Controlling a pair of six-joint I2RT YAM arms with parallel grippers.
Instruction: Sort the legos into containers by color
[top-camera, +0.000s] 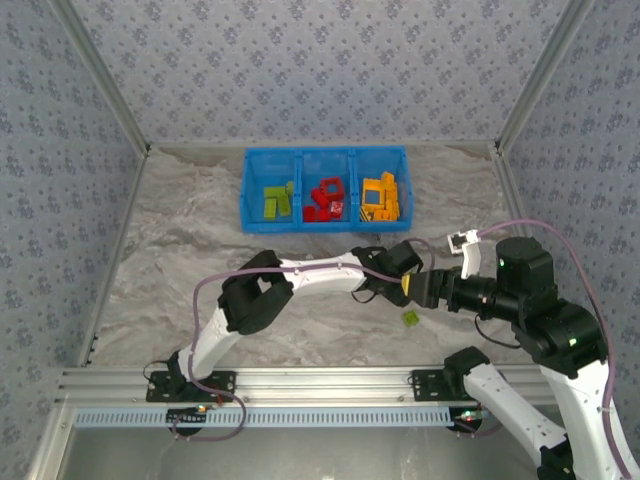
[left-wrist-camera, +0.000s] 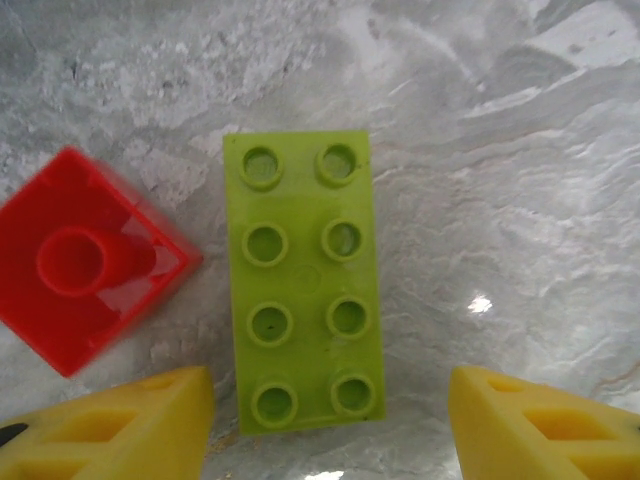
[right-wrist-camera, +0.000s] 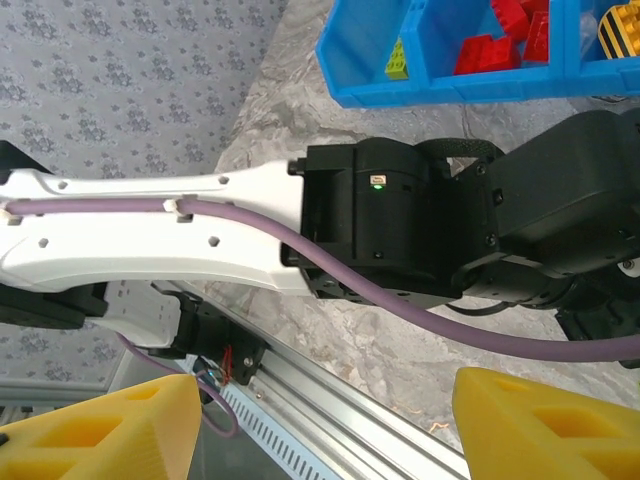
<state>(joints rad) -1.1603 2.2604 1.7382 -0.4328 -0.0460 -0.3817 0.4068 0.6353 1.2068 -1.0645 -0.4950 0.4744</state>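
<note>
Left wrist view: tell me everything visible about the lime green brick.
The lime green brick is a glossy plastic two-by-four block, eight round studs facing up, lying flat on the marbled grey table. Its long side runs away from the camera. The open left gripper straddles its near end without visible contact. A red brick, hollow side up, sits just off its edge on the picture's left.

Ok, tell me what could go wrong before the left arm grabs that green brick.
The red brick lies close beside the green brick; the closing left jaws could shove or pinch it too. The right arm sits very near the left arm's wrist, so either moving might cause a collision.
</note>
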